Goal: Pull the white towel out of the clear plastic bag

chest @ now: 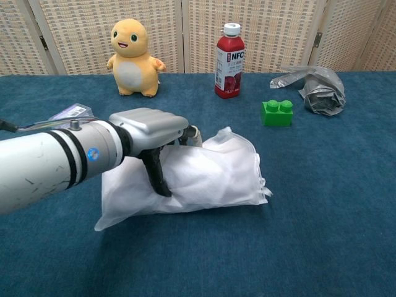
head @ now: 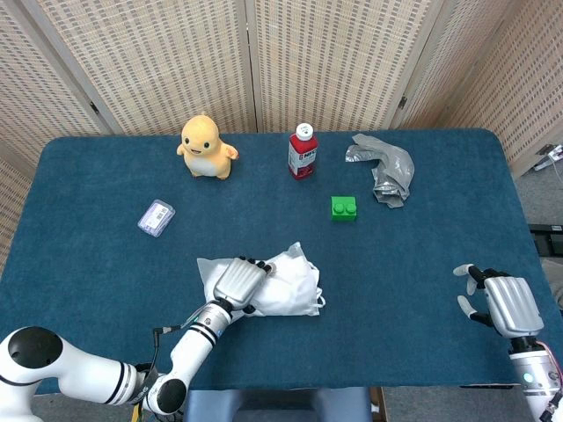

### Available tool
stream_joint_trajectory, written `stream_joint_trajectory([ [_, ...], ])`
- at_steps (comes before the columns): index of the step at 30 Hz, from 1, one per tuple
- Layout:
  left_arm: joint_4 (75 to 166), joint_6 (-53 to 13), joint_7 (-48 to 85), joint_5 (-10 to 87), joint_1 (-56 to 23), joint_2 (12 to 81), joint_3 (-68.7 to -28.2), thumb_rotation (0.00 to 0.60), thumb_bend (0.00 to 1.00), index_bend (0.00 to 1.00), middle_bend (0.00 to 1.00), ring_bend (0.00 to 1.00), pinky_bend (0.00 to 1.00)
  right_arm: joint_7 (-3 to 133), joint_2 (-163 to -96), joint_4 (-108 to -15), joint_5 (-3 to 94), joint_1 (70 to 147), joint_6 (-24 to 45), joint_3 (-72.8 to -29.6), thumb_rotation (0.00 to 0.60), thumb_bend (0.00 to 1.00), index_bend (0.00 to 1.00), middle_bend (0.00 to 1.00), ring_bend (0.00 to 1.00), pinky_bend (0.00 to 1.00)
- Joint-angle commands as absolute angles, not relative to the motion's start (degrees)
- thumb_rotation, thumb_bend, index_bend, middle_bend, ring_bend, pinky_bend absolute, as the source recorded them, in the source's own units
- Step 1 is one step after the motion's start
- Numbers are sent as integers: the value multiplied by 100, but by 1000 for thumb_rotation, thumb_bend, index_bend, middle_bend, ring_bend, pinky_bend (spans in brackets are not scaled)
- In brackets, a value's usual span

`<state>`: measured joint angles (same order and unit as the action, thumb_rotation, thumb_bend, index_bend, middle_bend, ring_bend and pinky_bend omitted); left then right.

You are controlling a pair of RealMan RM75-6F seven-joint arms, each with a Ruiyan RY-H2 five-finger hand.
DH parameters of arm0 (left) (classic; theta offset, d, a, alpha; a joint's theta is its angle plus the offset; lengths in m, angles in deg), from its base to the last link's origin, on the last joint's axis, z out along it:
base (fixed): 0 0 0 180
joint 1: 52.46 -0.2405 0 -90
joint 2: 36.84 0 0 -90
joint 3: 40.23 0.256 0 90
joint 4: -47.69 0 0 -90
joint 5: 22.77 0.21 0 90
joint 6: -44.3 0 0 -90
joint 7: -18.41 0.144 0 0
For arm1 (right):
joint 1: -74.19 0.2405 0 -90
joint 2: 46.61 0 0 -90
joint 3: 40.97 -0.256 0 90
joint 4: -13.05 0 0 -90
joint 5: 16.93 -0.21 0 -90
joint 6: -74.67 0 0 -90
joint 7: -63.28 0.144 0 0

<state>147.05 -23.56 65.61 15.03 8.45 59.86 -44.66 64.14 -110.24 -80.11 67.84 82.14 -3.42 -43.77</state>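
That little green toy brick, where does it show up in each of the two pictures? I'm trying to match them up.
Head view: the green brick sits right of centre, in the upper half, below and right of the red juice bottle.
Chest view: the green brick lies right of centre near the top, again below and right of the red juice bottle.
Shared landmark: the red juice bottle, with the crumpled grey bag to the brick's right.

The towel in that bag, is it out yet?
Not yet. The white towel looks wholly inside the clear plastic bag. The left hand grips the bundle from above, bunching it. The right hand hovers open, far aside. Opening the bag and pulling the towel out remain.
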Motion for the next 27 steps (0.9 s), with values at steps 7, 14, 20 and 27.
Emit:
stream_joint_trajectory([
  [7,14185,-2799,5863,3052,391,6243,-4300,600,0,491,662,568,524,6462,-11093,-8013,6820,8272,-351,-4424,600,290,392,589,492,566],
  [14,14432,-2960,5747,3761,155,5988,-4287,600,0,499,668,573,530,6642,-11142,-8061,6909,8335,-467,-4526,600,263,393,569,492,566],
  [20,14668,-3017,5860,4200,40,5787,-4287,600,0,499,668,573,530,6844,-11233,-8109,7036,8406,-588,-4615,600,186,393,389,400,566],
  [27,14971,-3011,6222,4621,-19,5564,-4325,600,0,496,668,573,530,6992,-11408,-8190,7172,8621,-607,-4774,600,97,393,215,210,411],
])
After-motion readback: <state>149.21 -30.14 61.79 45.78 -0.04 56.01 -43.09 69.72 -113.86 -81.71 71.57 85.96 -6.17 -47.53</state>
